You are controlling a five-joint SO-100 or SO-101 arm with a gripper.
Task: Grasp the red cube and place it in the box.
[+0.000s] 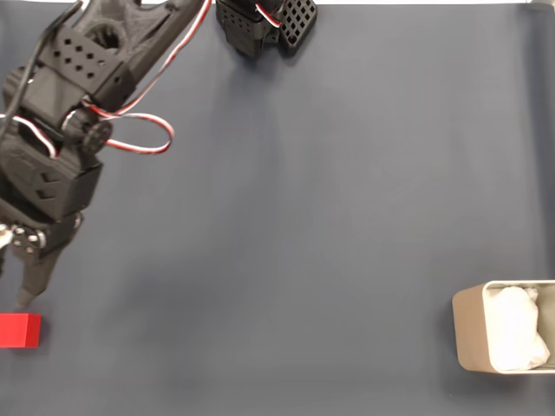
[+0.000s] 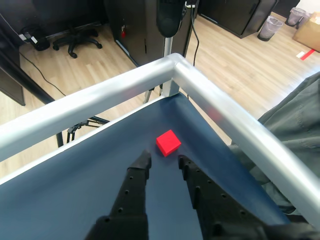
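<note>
The gripper was seen with fingers spread, nothing between them; the red cube lay just beyond its tips, the box well apart.

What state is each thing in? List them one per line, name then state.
red cube: flat on the blue table near its corner, free, just ahead of the fingertips.
gripper: open, empty, not touching the cube.
box: upright, open on top, crumpled white lump inside, no cube in it.
table: covered in dark blue, edged by a metal rail.
</note>
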